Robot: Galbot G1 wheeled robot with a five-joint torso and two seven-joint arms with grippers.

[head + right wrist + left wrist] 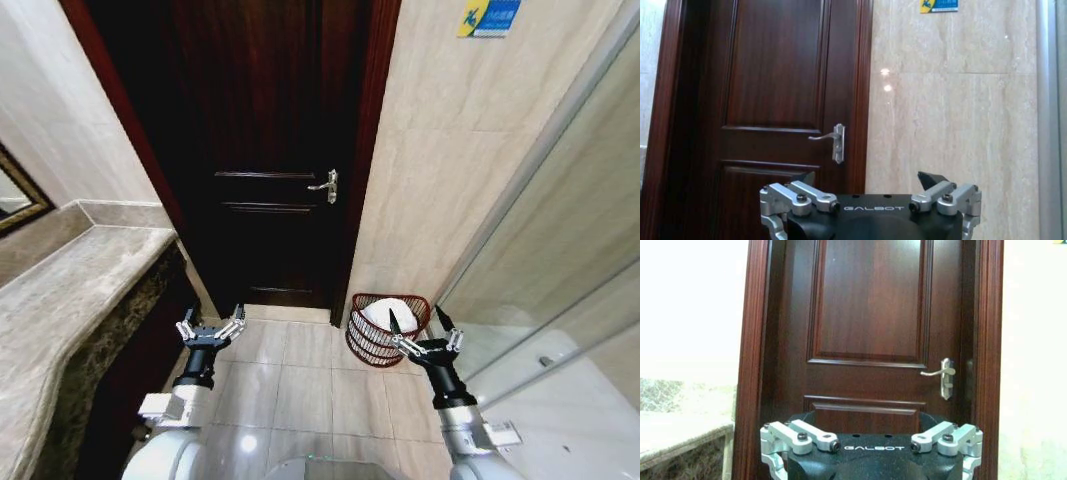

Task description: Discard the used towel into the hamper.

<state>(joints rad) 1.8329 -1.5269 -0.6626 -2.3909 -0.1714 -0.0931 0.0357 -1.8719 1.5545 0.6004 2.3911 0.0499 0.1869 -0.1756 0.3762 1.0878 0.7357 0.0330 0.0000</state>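
Observation:
The hamper point(367, 344), a dark red-brown wire basket, stands on the floor against the beige wall, right of the door. A white towel point(383, 314) lies inside it, its top showing above the rim. My right gripper point(418, 328) hovers open and empty at the hamper's near right side, overlapping its rim in the head view. In the right wrist view this gripper point(869, 182) faces the door and wall with nothing between its fingers. My left gripper point(212, 322) is open and empty, held low in front of the door, well left of the hamper. The left wrist view has the left gripper point(870, 436) facing the door.
A dark wooden door point(270, 150) with a metal handle point(326, 185) is shut straight ahead. A marble counter point(70, 290) runs along the left. A glass shower partition point(540, 300) closes the right. Pale floor tiles point(300, 380) lie between the arms.

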